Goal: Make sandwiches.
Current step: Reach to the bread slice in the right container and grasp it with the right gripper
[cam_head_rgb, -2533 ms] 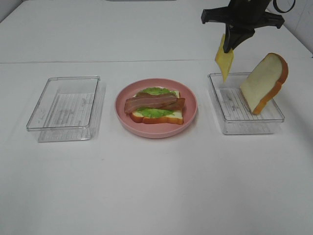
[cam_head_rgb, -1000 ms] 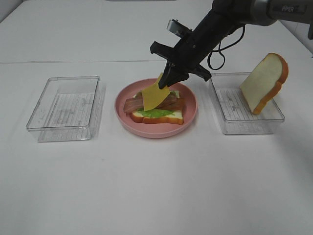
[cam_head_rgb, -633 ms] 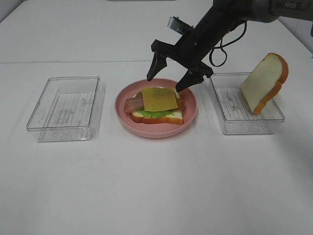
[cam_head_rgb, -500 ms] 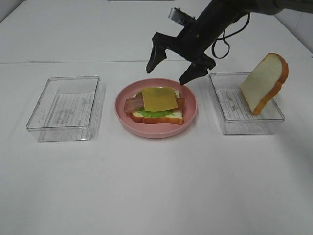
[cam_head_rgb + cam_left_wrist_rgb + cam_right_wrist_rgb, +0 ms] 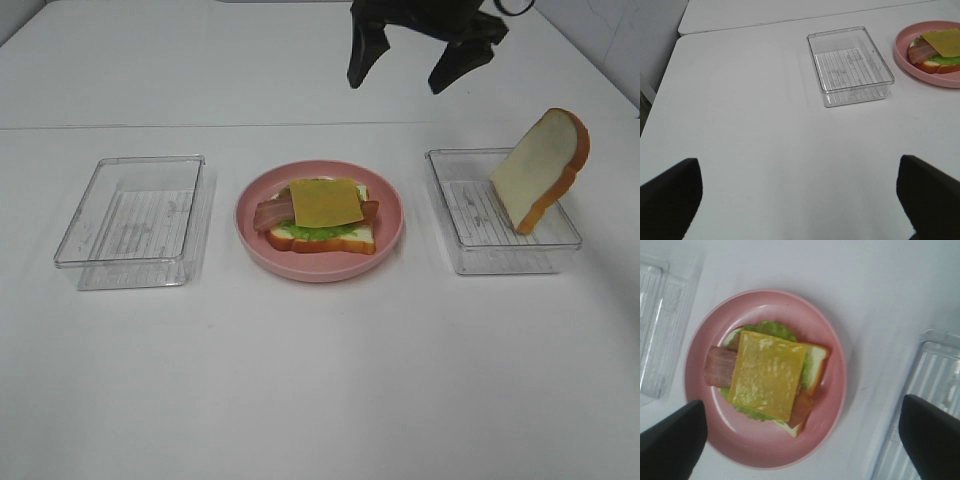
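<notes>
The cheese square [image 5: 326, 201], which a moment ago hung from the right gripper [image 5: 412, 60], now lies flat on the stack on the pink plate [image 5: 254, 235], and that gripper has lifted clear, well above and behind the plate, its jaws released and spread wide with nothing between them. The left gripper [image 5: 800, 200] hangs over bare surface [image 5: 320, 380] far from the plate, beyond the empty clear tray [image 5: 850, 65], jaws also released and empty. The sandwich so far is a white bread slice [image 5: 813, 362] with orange-brown crust, a ruffled green lettuce leaf [image 5: 771, 330], reddish-brown bacon strips [image 5: 720, 366] poking out to either side, and the thin, smooth yellow cheese on top. The second bread slice [image 5: 540, 168] leans upright against the far corner of the ribbed clear tray [image 5: 470, 255] just beside the plate on the right arm's side. The risk from here, as I judge it, lies in fetching that slice: it stands tilted on one edge, so a grip taken off-centre could tip it over or drag the light tray along. The cheese looks slick and sits slightly askew, so a top slice pressed down unevenly might slide it, or the bacon, off the stack.
</notes>
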Tool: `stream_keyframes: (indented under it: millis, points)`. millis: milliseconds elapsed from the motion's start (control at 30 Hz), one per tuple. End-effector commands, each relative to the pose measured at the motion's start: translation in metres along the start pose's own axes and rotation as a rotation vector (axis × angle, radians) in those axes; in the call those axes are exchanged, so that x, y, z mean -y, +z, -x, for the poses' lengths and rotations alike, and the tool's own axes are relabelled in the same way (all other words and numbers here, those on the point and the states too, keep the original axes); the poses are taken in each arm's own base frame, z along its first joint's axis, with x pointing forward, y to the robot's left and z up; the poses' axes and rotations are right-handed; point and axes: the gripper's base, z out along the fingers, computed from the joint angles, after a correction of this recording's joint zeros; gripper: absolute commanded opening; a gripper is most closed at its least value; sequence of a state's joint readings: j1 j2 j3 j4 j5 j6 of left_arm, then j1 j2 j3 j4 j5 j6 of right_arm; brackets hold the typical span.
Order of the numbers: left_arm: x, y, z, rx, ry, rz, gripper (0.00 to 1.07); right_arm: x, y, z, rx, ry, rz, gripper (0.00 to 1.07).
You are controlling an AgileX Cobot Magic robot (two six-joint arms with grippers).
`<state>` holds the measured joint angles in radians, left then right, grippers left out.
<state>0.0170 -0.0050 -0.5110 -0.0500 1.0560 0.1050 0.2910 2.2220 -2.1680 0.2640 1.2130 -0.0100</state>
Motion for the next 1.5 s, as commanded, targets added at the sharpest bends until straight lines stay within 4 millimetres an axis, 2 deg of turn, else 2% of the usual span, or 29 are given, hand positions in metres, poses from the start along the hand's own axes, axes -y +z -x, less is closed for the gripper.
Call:
stream_keyframes:
  millis: [33,67,100,133,167,200,233,267,367,433,467,533,700,833,1000,1067,1133,1233,1467,1500]
  points:
    - [0.000,-0.002,-0.001,0.033,-0.003,-0.003,0.98,0.020,-0.021,-0.003,-0.020,0.062,-0.068,0.96]
    - [0.000,-0.002,-0.001,0.033,-0.003,-0.003,0.98,0.037,-0.026,-0.002,-0.010,0.102,-0.077,0.96]
    - [0.000,-0.002,-0.001,0.033,-0.003,-0.003,0.98,0.037,-0.026,-0.002,-0.010,0.102,-0.077,0.96]
    - [0.000,-0.002,-0.001,0.033,-0.003,-0.003,0.98,0.047,-0.029,-0.002,-0.004,0.126,-0.082,0.96]
    - [0.000,-0.002,-0.001,0.033,-0.003,-0.003,0.98,0.070,-0.035,-0.003,0.008,0.176,-0.095,0.96]
    - [0.000,-0.002,-0.001,0.033,-0.003,-0.003,0.98,0.070,-0.035,-0.003,0.008,0.176,-0.095,0.96]
    - [0.000,-0.002,-0.001,0.033,-0.003,-0.003,0.98,0.081,-0.038,-0.004,0.014,0.200,-0.101,0.96]
    - [0.000,-0.002,-0.001,0.033,-0.003,-0.003,0.98,0.100,-0.044,-0.006,0.024,0.240,-0.113,0.95]
    - [0.000,-0.002,-0.001,0.033,-0.003,-0.003,0.98,0.110,-0.048,-0.007,0.030,0.262,-0.119,0.95]
    - [0.000,-0.002,-0.001,0.033,-0.003,-0.003,0.98,0.136,-0.056,-0.012,0.043,0.316,-0.135,0.95]
    - [0.000,-0.002,-0.001,0.033,-0.003,-0.003,0.98,0.136,-0.056,-0.012,0.043,0.316,-0.135,0.95]
    - [0.000,-0.002,-0.001,0.033,-0.003,-0.003,0.98,0.163,-0.063,-0.018,0.050,0.365,-0.157,0.95]
    - [0.000,-0.002,-0.001,0.033,-0.003,-0.003,0.98,0.178,-0.056,-0.022,0.028,0.390,-0.162,0.95]
    - [0.000,-0.002,-0.001,0.033,-0.003,-0.003,0.98,0.186,-0.031,-0.036,-0.069,0.405,-0.151,0.94]
    - [0.000,-0.002,-0.001,0.033,-0.003,-0.003,0.98,0.189,-0.011,-0.046,-0.140,0.415,-0.139,0.94]
    - [0.000,-0.002,-0.001,0.033,-0.003,-0.003,0.98,0.190,-0.008,-0.047,-0.148,0.417,-0.135,0.94]
    - [0.000,-0.002,-0.001,0.033,-0.003,-0.003,0.98,0.195,0.006,-0.049,-0.178,0.426,-0.130,0.94]
    - [0.000,-0.002,-0.001,0.033,-0.003,-0.003,0.98,0.198,0.016,-0.050,-0.201,0.431,-0.126,0.94]
    - [0.000,-0.002,-0.001,0.033,-0.003,-0.003,0.98,0.197,0.026,-0.050,-0.215,0.436,-0.082,0.92]
    - [0.000,-0.002,-0.001,0.033,-0.003,-0.003,0.98,0.196,0.026,-0.050,-0.213,0.428,-0.071,0.88]
